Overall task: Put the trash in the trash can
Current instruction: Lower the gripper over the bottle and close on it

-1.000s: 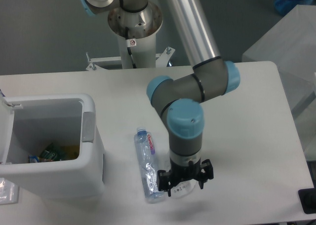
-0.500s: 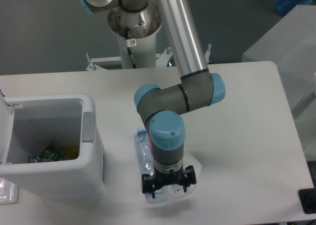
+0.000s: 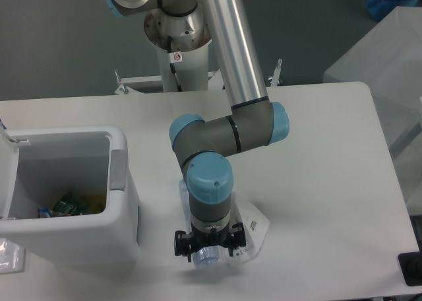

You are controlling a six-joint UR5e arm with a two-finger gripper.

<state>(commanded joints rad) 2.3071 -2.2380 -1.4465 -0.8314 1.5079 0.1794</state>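
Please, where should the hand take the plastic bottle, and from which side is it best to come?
Probably across the body of the bottle, from above: it lies flat on the table, so only its round sides are free. The hand hangs over its near end.

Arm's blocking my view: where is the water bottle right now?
The water bottle lies on the table near the front edge, just right of the trash can, mostly hidden under the gripper, with the wrapper beside it.

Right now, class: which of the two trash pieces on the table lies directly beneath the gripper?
The water bottle: the gripper hangs over its lower end. The crumpled wrapper lies just beside it.
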